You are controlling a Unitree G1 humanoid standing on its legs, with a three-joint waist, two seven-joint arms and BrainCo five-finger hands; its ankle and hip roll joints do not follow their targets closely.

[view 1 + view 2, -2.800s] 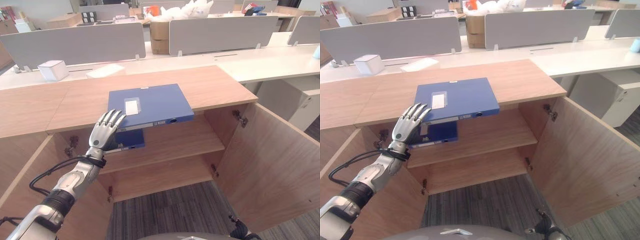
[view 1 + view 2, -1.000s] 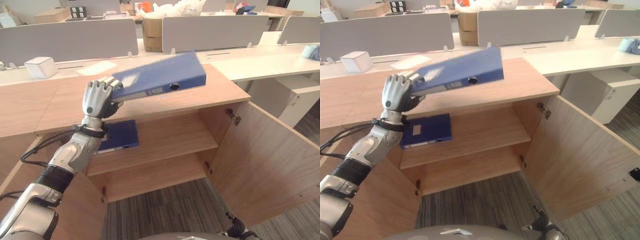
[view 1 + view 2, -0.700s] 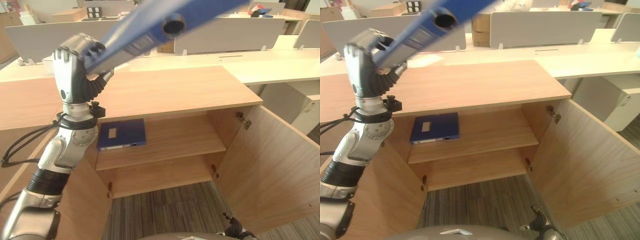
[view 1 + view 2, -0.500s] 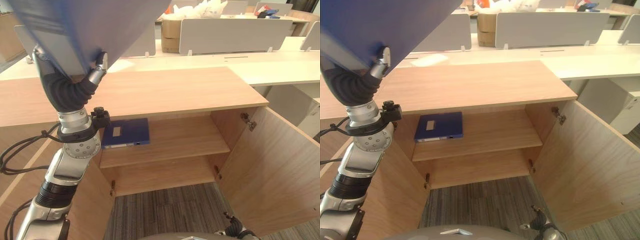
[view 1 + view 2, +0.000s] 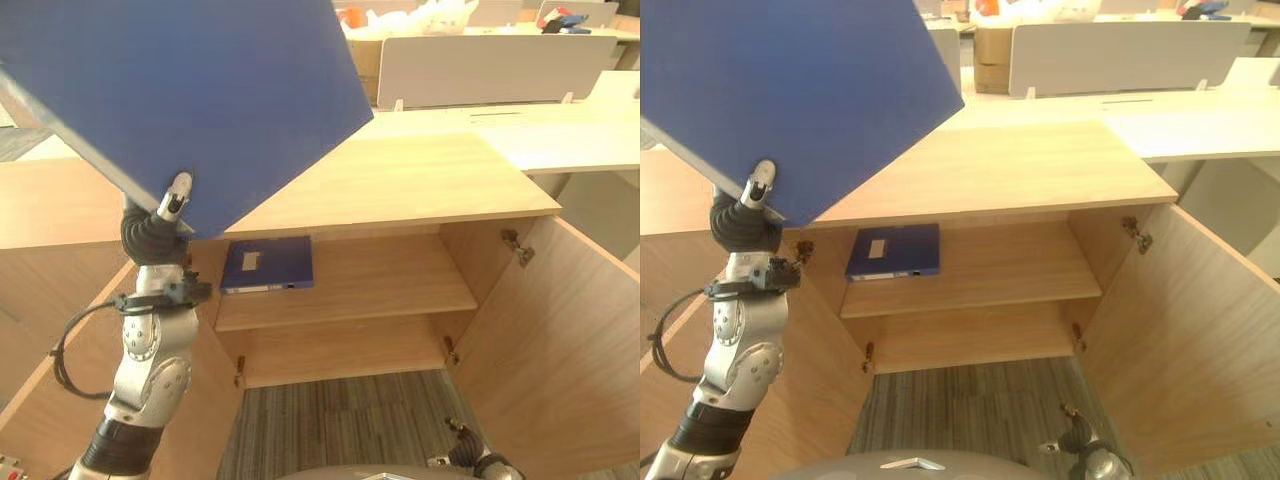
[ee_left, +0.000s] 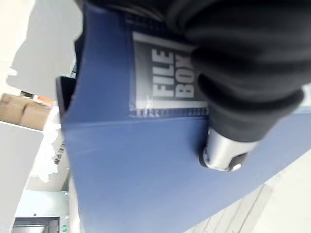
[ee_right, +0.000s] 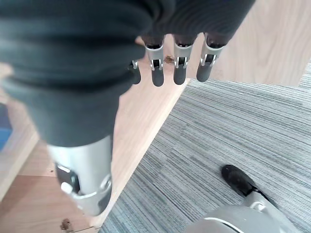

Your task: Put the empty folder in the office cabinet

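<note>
This is an open-plan office. Along the top of the frame run long white desks (image 5: 1200, 120) divided by grey privacy screens (image 5: 1120, 45). At centre stands a low wooden cabinet (image 5: 1000, 175), its door (image 5: 1190, 330) swung open at lower right, over grey striped carpet (image 5: 970, 415). A cardboard box (image 5: 992, 45) sits behind the screens.

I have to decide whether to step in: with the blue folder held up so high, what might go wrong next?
The left hand grips the folder by one corner, so it may swing or slip. Raised close to the head camera, it hides part of the cabinet top. On the upper shelf lies another blue folder, which it might bump.
</note>
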